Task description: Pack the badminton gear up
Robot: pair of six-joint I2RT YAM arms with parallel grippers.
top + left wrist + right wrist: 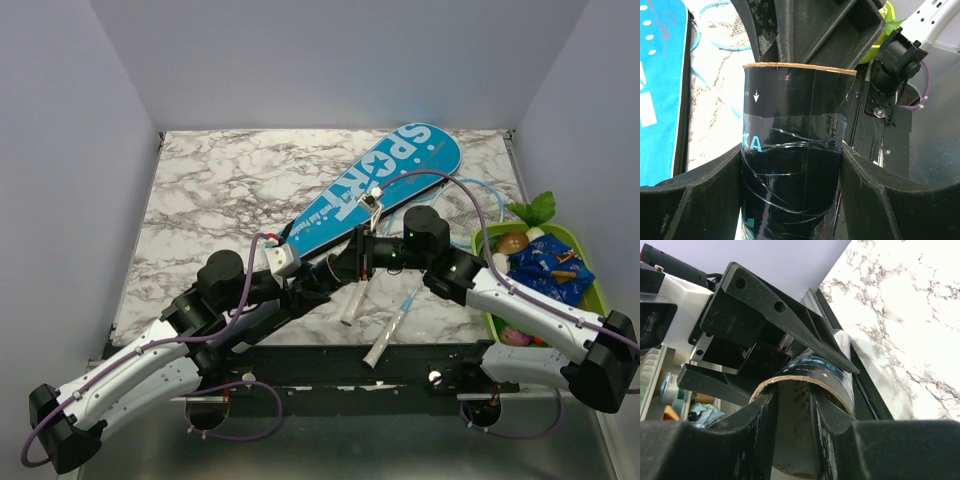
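Left wrist view: left claw [792, 160] pinches a black tube [795, 100]. Right claw [792, 410] sits at the tube's open mouth, fingers nearly together; its hold cannot be told. From above, cyan bag [372, 190] lies at their twelve o'clock, two rackets [392, 330] at five.

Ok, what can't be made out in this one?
1. Right wrist: whether the right hand grips the rim of the black tube or only sits at its mouth. Its own fingers block that, and the contents.
2. Left wrist: the tube's lettering runs out of sight round its curved side.
3. Top external: the tube is almost wholly covered by both hands.
4. Top external: the heads of the rackets are thin lines, partly under the right arm.
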